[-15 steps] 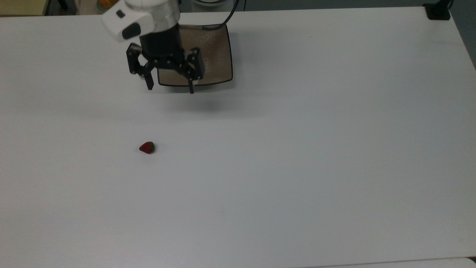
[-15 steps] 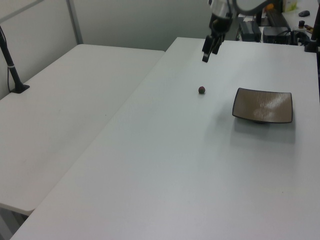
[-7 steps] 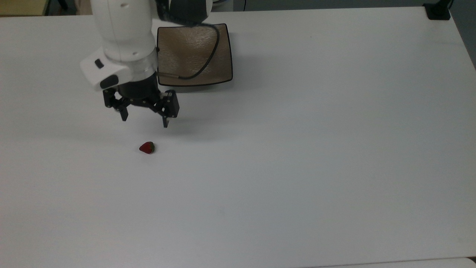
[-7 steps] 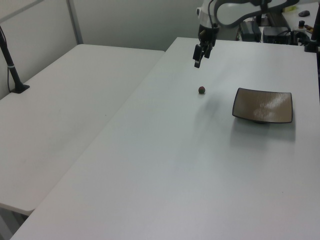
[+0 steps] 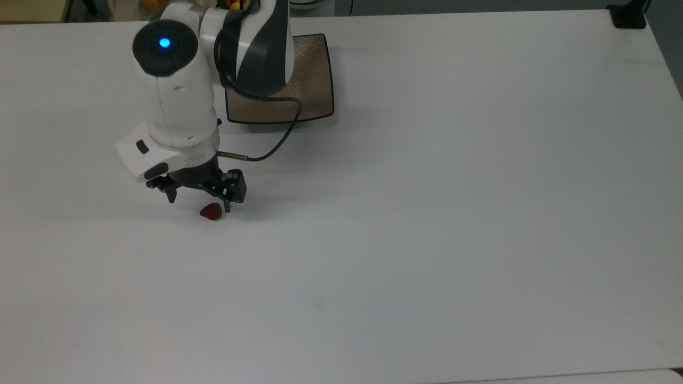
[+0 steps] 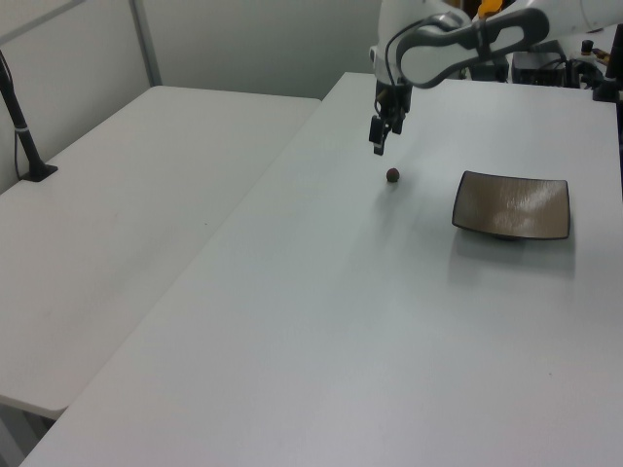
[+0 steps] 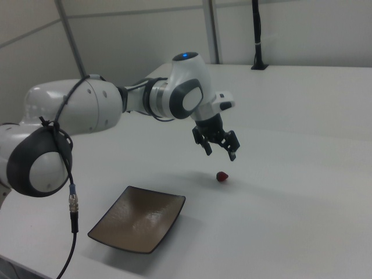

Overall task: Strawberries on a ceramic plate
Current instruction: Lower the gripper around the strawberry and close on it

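Note:
A small dark-red strawberry (image 5: 211, 212) (image 6: 392, 175) (image 7: 221, 176) lies on the white table. My gripper (image 5: 200, 205) (image 6: 378, 146) (image 7: 220, 154) hangs open a little above it, fingers pointing down with nothing between them. In the right view a clear gap shows between the fingertips and the berry. The square tan ceramic plate (image 5: 312, 80) (image 6: 511, 206) (image 7: 138, 218) sits bare further back on the table. In the top view the arm covers much of the plate.
A black cable (image 5: 277, 141) (image 7: 71, 203) hangs from the arm near the plate. A black clamp (image 5: 629, 16) sits at the top view's far right corner. In the left view, a second white table (image 6: 146, 195) with a black pole (image 6: 24, 136) adjoins on the left.
The gripper moved from over the plate across the table and down to just above the strawberry, staying open. Strawberry and plate have not moved.

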